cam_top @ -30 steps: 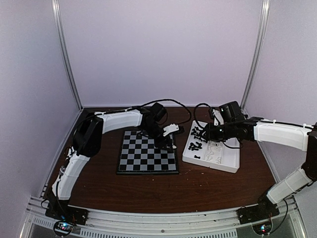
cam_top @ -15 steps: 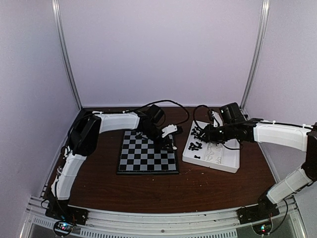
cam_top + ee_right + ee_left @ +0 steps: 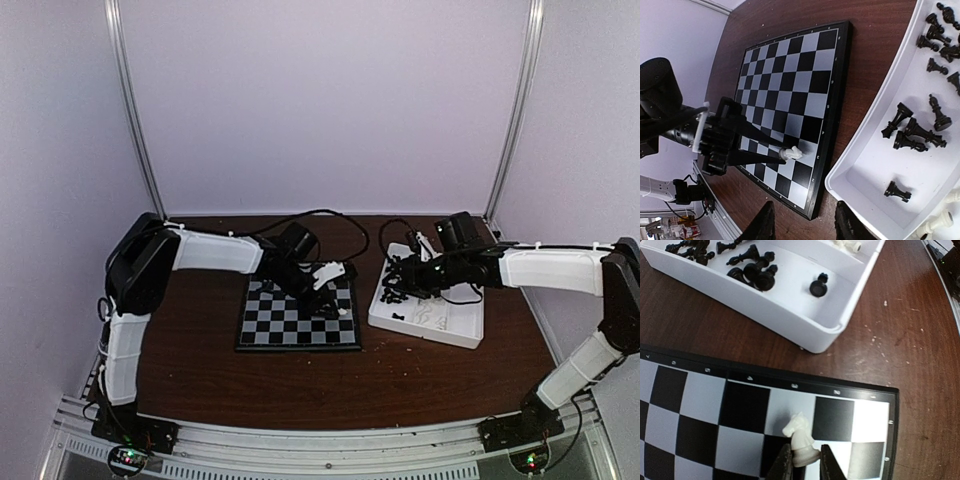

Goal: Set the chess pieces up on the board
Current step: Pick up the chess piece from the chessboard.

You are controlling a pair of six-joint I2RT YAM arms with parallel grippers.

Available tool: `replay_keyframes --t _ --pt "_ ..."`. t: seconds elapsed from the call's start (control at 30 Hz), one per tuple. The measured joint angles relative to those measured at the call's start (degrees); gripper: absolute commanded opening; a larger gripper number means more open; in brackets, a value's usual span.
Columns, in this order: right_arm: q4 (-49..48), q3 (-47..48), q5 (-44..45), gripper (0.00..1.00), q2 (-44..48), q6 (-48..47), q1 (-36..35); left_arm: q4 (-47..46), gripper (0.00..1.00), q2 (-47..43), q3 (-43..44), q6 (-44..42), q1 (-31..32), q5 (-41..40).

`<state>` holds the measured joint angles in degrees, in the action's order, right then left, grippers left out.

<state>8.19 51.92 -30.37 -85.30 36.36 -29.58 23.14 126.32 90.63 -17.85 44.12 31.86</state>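
The board (image 3: 285, 325) lies flat left of centre, with no piece standing on it. A white knight (image 3: 802, 440) hangs just over the squares by the board's right edge, and my left gripper (image 3: 804, 465) is shut on its base. The same knight (image 3: 791, 153) shows in the right wrist view, pinched between the black left fingers (image 3: 755, 157). Several black chess pieces (image 3: 912, 132) lie in the white tray (image 3: 450, 325), and a lone black pawn (image 3: 897, 191) lies apart from them. My right gripper (image 3: 805, 225) stands open and empty above the tray's left edge.
A few white pieces (image 3: 935, 222) lie in the tray's other compartment. Bare brown table (image 3: 910, 340) runs between board and tray. Black cables (image 3: 340, 215) loop behind the board. Enclosure walls stand on three sides.
My left arm has carried the knight nearer along the board's right side. The right gripper has shifted left over the tray's black pieces, and its jaws have spread wider.
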Motion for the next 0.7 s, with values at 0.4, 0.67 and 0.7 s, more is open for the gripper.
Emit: replay_keyframes --t 0.4,0.67,0.7 --pt "-10.29 -0.09 -12.13 0.53 -4.37 9.31 -3.21 -17.33 0.10 -17.92 -20.24 1.53 4.02 -0.98" --pt "-18.88 -0.09 -18.18 0.53 -9.05 15.50 -6.97 -22.51 0.10 -22.29 -24.06 1.51 4.48 -1.36" --pt "-19.93 -0.09 -18.69 0.51 -9.29 16.20 -7.06 -22.86 0.10 -22.71 -24.09 1.51 4.48 -1.42"
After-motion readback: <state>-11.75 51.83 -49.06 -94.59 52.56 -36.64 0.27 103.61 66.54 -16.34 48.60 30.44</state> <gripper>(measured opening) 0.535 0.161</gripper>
